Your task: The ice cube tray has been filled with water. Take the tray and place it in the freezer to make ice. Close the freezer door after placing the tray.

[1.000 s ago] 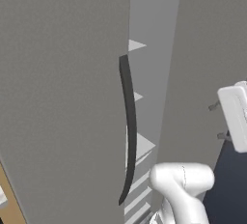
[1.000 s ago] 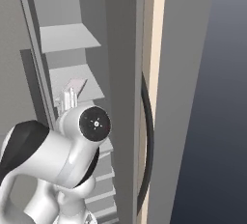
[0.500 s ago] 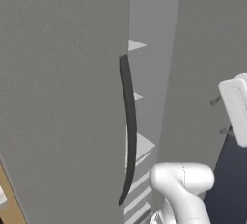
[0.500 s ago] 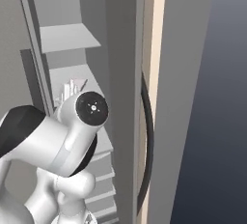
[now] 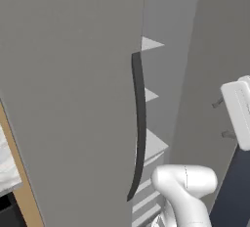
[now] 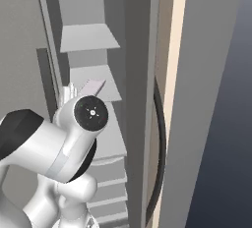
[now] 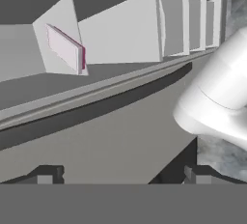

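Observation:
The ice cube tray, thin and pale pink with a magenta edge, lies on a white shelf inside the freezer. From the hand, the ice cube tray sits far back, seen through the door gap. My gripper is open and holds nothing, well apart from the tray. In the left base view the gripper hangs at the right edge, outside the compartment, with its fingers pointing left. The freezer door, with its black curved handle, stands open on the right.
The wider grey fridge door with its own black handle closes the left side. My white arm stands in front of the lower freezer shelves. A wooden cabinet edge shows at the lower left.
The arm's wrist has shifted slightly up and to the side. The tray has stayed on its shelf and the gripper has stayed open.

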